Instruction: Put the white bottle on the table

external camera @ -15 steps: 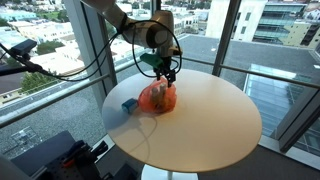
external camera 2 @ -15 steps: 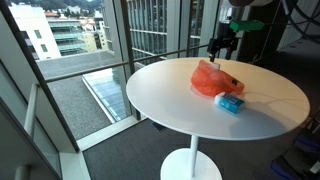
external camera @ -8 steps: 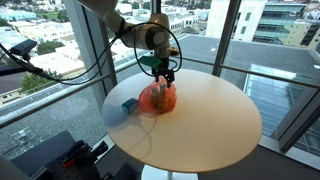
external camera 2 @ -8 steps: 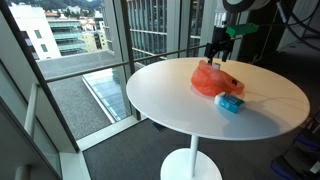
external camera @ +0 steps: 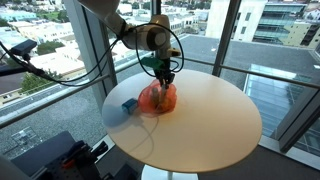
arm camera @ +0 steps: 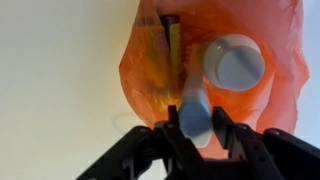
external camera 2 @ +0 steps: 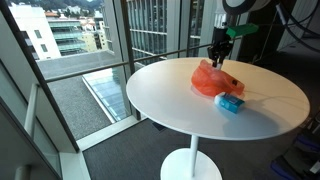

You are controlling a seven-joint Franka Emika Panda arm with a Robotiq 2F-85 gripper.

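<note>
Table [external camera: 215, 125] [external camera 2: 165, 100]: in both exterior views, one round white top is carrying one orange bag [external camera: 157, 98] [external camera 2: 210, 78] and one blue object [external camera: 129, 104] [external camera 2: 230, 103] just beside it.
Gripper [external camera: 166, 78] [external camera 2: 218, 60]: is hanging at the bag's top; the bag is only partly hiding its contents here.
White bottle [arm camera: 233, 62]: only the wrist view is showing it clearly. One bottle is standing inside the bag, round top facing the camera.
Yellow item [arm camera: 173, 50]: one, lying beside the bottle.
Pale cylinder [arm camera: 195, 95]: one, possibly a second container.
Fingers [arm camera: 225, 125]: are flanking the cylinder; whether they are clamping it cannot be told.
</note>
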